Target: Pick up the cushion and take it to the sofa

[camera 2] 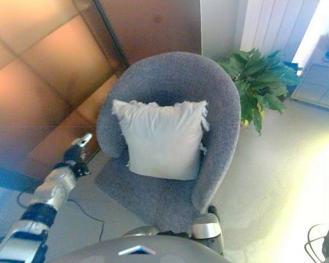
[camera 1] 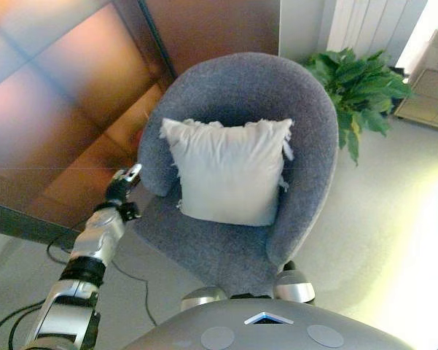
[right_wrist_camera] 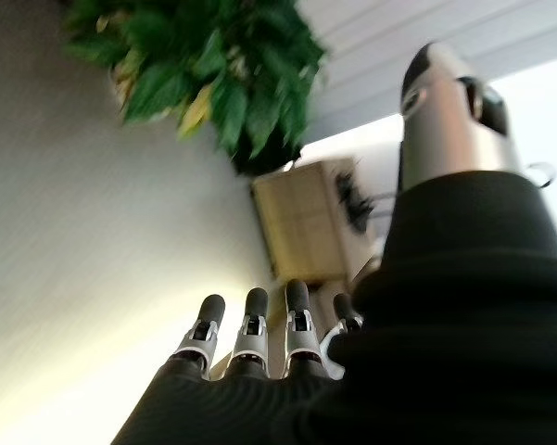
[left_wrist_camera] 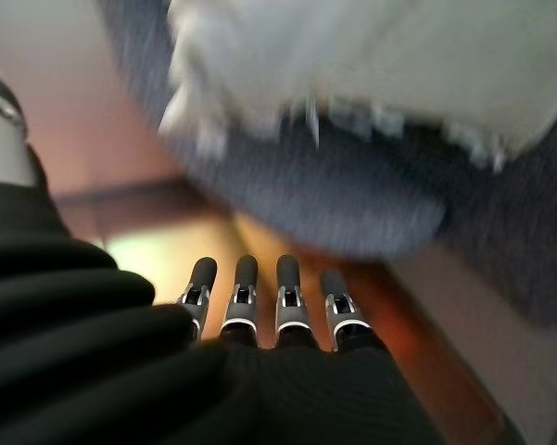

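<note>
A white fringed cushion leans upright against the back of a grey round armchair; it also shows in the right eye view and the left wrist view. My left hand is raised just left of the chair's left arm, apart from the cushion. Its fingers are straight and hold nothing. My right hand shows only in its own wrist view, with straight empty fingers, pointing toward the floor and the plant.
A green potted plant stands right of the chair. A brown reflective wall panel runs behind and to the left. A low light-wood cabinet stands past the plant. Pale floor lies to the right.
</note>
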